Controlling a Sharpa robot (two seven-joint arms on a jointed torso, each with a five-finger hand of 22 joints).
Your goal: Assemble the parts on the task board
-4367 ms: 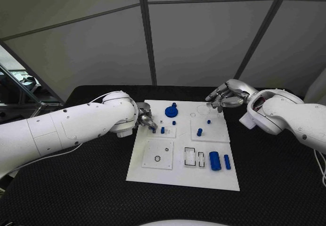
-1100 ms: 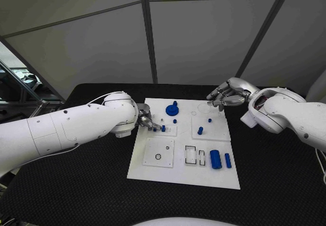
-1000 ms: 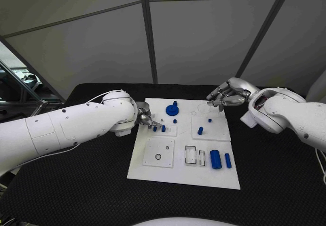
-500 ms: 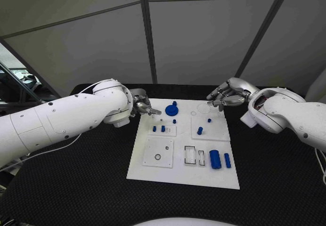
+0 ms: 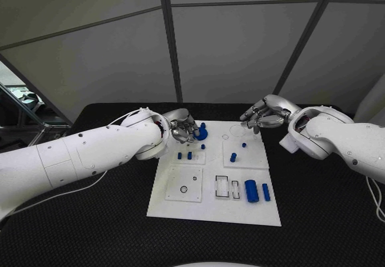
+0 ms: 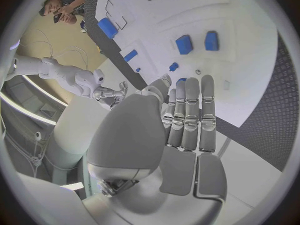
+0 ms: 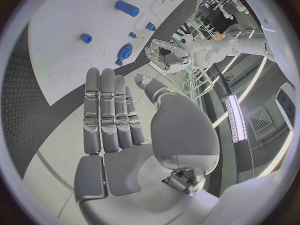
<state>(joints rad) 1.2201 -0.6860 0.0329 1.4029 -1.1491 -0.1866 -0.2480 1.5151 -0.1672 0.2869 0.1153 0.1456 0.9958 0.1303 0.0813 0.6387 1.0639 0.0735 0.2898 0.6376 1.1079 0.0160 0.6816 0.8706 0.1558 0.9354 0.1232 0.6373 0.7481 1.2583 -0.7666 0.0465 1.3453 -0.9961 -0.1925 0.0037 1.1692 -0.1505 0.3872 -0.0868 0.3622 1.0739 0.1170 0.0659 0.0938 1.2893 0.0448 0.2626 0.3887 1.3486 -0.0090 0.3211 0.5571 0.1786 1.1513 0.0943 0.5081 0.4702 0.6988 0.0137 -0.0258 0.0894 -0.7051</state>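
Your left hand (image 5: 184,131) has left the two small blue pegs (image 5: 185,156) standing on the board (image 5: 210,211) and now hovers, fingers straight and empty, by the blue gear (image 5: 201,132); take that next. Further back, your right hand (image 5: 262,114) waits empty, fingers loosely apart.

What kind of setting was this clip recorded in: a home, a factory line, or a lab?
Most likely a robotics lab or test cell. A white task board with small blue parts lies on a black table, grey partition panels close in the workspace, and another white robot stands in the room beyond.
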